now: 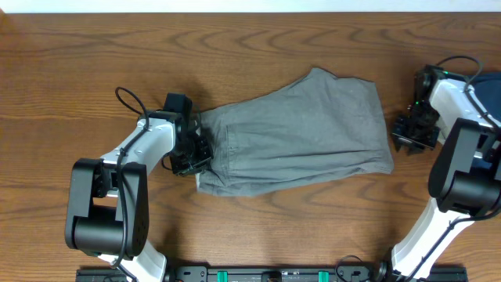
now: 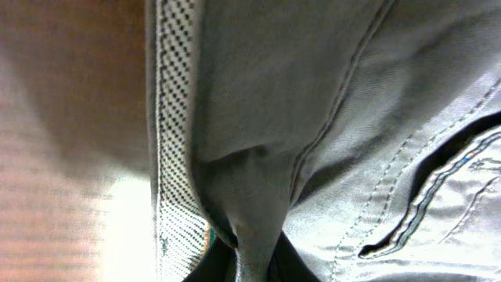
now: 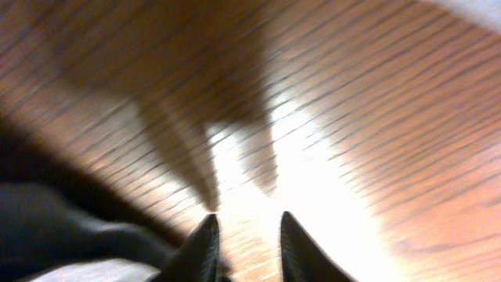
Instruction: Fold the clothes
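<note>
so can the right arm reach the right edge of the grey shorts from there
Probably yes: the right arm hangs over bare wooden table just beside the soft grey woven shorts, jaws empty, nothing between them.

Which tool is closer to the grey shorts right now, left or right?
Left. The left tool is at the waistband end of the shorts, pinching the fabric. The right tool sits just off the opposite end, over bare table, touching nothing.

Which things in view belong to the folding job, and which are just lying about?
Job: grey shorts; left gripper, jaws shut on their waistband; right gripper, over bare table.
Lying about: dark blue thing at the right edge, too cut off to identify.
</note>
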Controlling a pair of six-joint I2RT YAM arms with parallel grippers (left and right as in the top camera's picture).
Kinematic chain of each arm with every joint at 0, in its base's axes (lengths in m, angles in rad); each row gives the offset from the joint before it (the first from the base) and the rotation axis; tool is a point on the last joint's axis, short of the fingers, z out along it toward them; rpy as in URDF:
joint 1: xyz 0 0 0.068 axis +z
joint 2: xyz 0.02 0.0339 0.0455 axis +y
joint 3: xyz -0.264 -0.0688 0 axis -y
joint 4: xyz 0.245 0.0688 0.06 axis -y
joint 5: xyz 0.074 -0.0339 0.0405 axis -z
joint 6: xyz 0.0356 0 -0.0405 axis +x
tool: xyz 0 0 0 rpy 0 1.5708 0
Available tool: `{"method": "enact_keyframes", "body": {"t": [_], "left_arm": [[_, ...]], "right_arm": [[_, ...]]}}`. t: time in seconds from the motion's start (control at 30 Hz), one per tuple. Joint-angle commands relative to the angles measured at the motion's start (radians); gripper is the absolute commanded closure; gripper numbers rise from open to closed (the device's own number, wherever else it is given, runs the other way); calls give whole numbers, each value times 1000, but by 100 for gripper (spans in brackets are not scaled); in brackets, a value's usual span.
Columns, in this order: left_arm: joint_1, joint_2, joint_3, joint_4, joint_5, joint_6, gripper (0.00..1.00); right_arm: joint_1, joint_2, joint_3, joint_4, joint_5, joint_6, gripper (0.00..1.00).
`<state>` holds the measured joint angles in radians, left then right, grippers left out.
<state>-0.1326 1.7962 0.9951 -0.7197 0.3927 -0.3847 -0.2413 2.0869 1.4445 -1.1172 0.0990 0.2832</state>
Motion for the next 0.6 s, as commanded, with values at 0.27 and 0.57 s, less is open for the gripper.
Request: {"method": "enact_keyframes", "body": {"t": [0.27, 0.57], "left_arm": [[45, -40, 87, -183, -39, 53, 65], [101, -142, 129, -180, -39, 59, 2]], "right_arm": [[11, -57, 40, -84, -85, -72, 65], [21, -290, 91, -72, -192, -140, 61]]}}
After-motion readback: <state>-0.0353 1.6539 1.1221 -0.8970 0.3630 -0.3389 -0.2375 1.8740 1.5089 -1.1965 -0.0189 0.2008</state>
